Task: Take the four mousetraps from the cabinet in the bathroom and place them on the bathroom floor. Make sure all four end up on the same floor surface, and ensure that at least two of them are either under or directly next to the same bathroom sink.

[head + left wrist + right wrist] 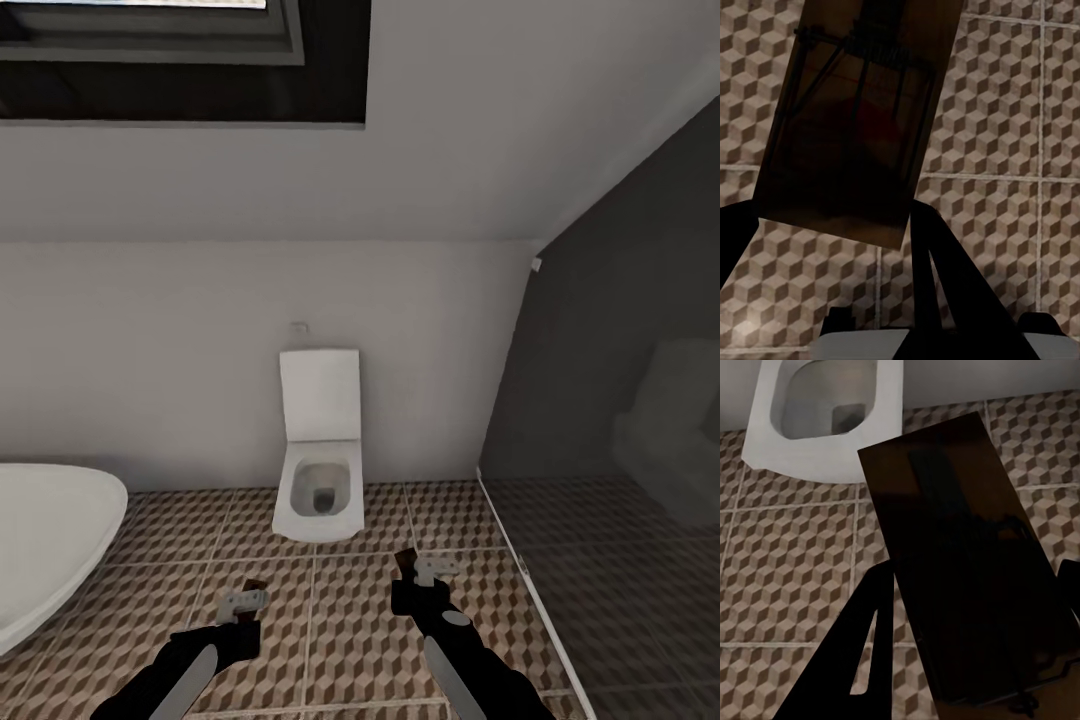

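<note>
Each gripper holds one mousetrap above the cube-patterned bathroom floor (340,630). In the left wrist view, the tan mousetrap (855,127) shows its black wire and red spot, clamped between dark fingers (937,262). My left gripper (245,600) is shut on it, low at the left. The other mousetrap (960,570) looks dark and shadowed in the right wrist view. My right gripper (420,572) is shut on it, just in front of the toilet. The cabinet and the bathroom sink are out of view.
A white toilet (320,480) with its lid up stands against the far wall, straight ahead. The rim of a white oval bathtub (50,540) is at the left. A dark glassy panel (620,450) with a pale floor strip closes off the right.
</note>
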Controlling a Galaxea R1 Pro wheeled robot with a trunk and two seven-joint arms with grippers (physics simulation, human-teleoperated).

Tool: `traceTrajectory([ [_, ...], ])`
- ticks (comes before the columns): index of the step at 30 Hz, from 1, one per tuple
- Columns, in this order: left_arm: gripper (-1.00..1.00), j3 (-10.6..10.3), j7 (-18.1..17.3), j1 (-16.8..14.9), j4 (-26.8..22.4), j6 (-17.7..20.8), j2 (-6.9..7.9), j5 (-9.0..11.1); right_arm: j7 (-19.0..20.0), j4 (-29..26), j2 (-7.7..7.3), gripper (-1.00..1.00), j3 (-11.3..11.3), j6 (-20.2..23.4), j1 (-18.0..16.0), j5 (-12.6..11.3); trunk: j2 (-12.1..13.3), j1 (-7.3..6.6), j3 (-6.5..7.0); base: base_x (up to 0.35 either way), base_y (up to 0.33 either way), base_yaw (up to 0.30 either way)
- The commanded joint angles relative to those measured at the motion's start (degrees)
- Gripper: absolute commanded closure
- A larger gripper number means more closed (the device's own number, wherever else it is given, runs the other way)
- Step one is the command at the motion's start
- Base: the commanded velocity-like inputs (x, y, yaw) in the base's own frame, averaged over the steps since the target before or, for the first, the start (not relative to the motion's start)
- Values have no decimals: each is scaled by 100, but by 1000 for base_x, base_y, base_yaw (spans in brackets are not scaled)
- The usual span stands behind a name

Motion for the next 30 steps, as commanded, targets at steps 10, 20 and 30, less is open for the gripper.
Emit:
traceTrajectory([
  [10,100,-202,57,-7,-53,3,-103,44,-54,-10,-3,100,17,18,-6,-44,-14,4,-105,0,0,0],
  [20,100,-232,58,-7,-55,11,-160,45,-56,-10,-3,100,20,5,-6,-43,-375,201,-358,0,0,0],
  [30,100,-471,82,-7,-55,-193,-153,-29,-40,-10,3,100,42,-49,-6,7,-776,421,-630,0,0,0],
])
